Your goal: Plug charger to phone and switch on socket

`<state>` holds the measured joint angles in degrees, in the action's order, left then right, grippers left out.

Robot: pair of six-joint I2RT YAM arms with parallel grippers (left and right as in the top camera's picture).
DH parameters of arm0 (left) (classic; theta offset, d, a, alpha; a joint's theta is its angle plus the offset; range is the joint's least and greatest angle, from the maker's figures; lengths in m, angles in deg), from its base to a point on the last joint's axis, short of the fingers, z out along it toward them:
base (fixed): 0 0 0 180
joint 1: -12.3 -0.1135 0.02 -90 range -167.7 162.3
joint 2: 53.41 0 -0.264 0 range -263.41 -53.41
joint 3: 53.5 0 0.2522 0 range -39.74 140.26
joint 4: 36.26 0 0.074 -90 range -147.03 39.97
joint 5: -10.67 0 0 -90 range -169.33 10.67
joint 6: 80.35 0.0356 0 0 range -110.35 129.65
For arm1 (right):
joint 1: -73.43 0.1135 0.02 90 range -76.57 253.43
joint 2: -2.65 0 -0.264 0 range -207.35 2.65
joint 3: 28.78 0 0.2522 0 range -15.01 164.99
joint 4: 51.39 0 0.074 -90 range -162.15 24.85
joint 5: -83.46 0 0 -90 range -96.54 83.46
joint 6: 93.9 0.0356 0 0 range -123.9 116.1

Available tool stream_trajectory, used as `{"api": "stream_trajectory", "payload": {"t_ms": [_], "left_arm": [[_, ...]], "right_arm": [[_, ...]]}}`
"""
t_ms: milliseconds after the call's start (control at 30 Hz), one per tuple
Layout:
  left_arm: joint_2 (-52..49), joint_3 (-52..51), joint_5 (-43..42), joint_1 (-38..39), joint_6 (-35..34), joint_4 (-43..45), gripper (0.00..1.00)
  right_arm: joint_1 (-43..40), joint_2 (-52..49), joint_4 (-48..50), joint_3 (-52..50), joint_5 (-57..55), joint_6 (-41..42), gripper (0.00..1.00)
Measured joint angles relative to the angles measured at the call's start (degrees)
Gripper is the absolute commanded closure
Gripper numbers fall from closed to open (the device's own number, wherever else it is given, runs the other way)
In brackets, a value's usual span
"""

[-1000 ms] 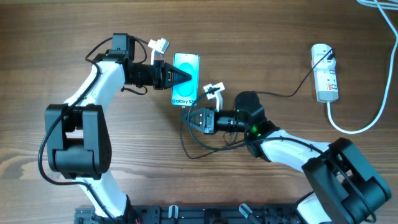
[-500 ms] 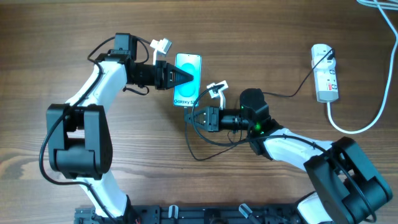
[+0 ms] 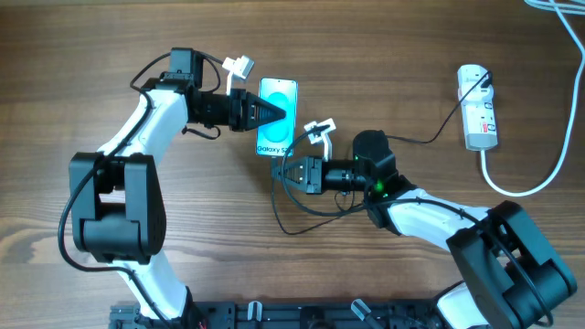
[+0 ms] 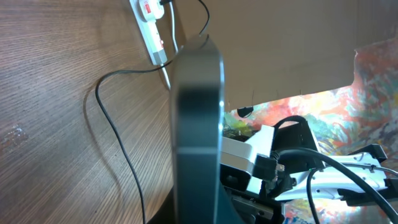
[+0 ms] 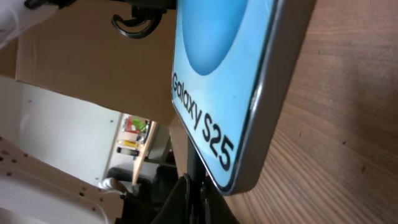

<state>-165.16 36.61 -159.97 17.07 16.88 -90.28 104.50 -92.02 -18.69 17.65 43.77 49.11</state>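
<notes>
- The phone (image 3: 278, 91) is held with its cyan screen lit and facing up, in the upper middle of the overhead frame, well above the wooden surface (image 3: 82, 46).
- The left end effector (image 3: 277, 114) reaches in from the left with its jaws closed on the phone. Its tip is over the screen.
- The right end effector (image 3: 281, 171) sits just below the phone's lower end, jaws closed on the small plug tip of the charger (image 3: 422, 141). The tip meets the phone's edge, but I cannot tell whether it is seated.
- The thin black cable loops below, then runs right to the socket (image 3: 479, 114) at upper right.
- A thick white lead (image 3: 535, 189) curves away from the socket.
</notes>
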Motion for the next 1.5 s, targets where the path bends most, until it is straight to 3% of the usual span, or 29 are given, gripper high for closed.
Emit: {"api": "stream_trajectory", "payload": {"t_ms": [633, 1500], "left_arm": [[0.90, 1.27, -1.53, -0.02, -0.68, 0.20, 0.96], [1.07, 1.81, -1.92, -0.33, -0.68, 0.46, 0.96]], "right_arm": [[0.00, -1.03, 9.86, -1.53, -1.49, -1.64, 0.96], [0.02, -1.14, 10.19, -0.81, -2.62, -1.66, 0.96]]}}
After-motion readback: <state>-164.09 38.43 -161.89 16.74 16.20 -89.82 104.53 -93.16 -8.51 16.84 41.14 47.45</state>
